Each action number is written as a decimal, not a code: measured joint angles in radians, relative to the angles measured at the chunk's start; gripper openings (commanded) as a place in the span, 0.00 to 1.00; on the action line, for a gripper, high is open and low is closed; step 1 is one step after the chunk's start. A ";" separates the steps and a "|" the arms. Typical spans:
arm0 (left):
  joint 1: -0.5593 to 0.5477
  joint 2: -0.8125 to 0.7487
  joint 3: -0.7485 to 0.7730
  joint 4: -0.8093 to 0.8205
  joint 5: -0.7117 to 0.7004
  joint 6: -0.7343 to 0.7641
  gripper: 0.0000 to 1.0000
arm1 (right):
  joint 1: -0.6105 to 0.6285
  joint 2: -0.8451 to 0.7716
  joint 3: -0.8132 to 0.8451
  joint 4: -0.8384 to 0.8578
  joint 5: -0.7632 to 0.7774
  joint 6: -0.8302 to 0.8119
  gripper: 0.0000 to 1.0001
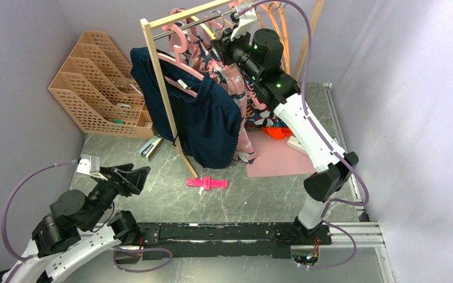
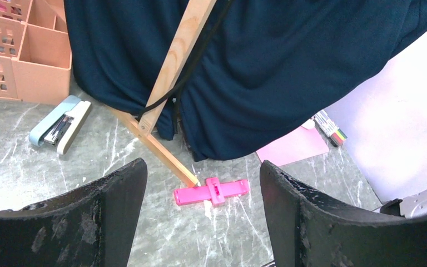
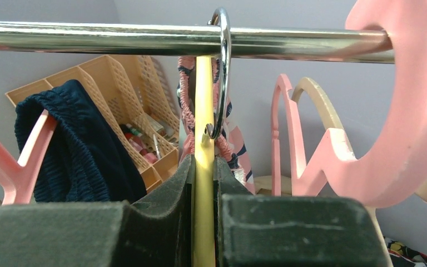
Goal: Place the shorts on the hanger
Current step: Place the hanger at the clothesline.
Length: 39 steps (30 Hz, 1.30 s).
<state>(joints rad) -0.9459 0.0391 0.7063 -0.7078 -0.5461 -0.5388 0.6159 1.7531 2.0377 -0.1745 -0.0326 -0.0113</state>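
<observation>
Here, centre frame, the hanger (image 3: 203, 111) is clenched by the right gripper (image 3: 204, 167), its hook (image 3: 226, 67) set over the rail (image 3: 89, 38) so the shorts (image 3: 187, 94) hang draped. The left gripper (image 1: 134, 172), lower left, is held open, empty.

Glossy metal rail (image 3: 117, 39), smooth pale-yellow plastic hanger (image 3: 203, 183), soft cloth shorts (image 3: 186, 94), matt bare-wood rack post (image 2: 178, 61)

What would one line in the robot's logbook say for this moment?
right hand: shut on hanger | hook: over rail | shorts: hanging below | left hand: open, empty, well above table
</observation>
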 measured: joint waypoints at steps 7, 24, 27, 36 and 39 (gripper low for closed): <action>0.000 0.003 -0.003 0.000 0.000 0.000 0.78 | 0.011 -0.008 0.013 -0.038 0.003 0.010 0.39; 0.000 0.005 -0.003 0.000 0.008 0.005 0.78 | 0.032 -0.266 -0.124 -0.220 0.056 0.026 0.50; 0.000 0.005 -0.003 0.000 0.009 0.005 0.78 | 0.034 -0.289 -0.146 -0.255 0.037 0.033 0.50; 0.000 0.019 -0.004 0.001 0.017 0.009 0.78 | 0.041 -0.299 -0.232 -0.321 0.029 0.050 0.49; 0.000 0.020 -0.008 0.001 0.017 0.008 0.78 | 0.041 -0.299 -0.249 -0.339 0.034 0.055 0.47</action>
<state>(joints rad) -0.9459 0.0589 0.6987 -0.7067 -0.5293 -0.5304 0.6567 1.4536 1.7889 -0.5133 0.0010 0.0441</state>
